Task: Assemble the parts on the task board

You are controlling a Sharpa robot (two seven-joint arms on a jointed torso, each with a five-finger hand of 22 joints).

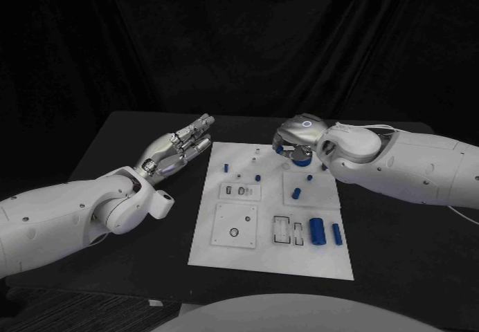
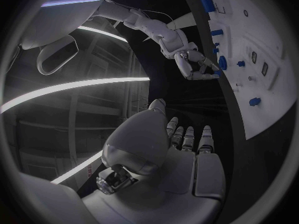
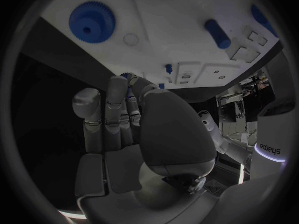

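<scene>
Head view: the left hand [image 1: 182, 151] hovers flat, fingers straight and together, holding nothing, just beside the white rectangular task board [image 1: 250, 259]. The right hand [image 1: 296, 142] curls over the board's far edge, pinching a small blue gear-like part [image 1: 300, 162].

Left wrist view: blue cylindrical pegs [image 2: 218, 33] stand on the board beyond its fingertips.

Right wrist view: a large blue toothed gear [image 3: 92, 21] lies on the board past the curled fingers [image 3: 118, 107].
</scene>
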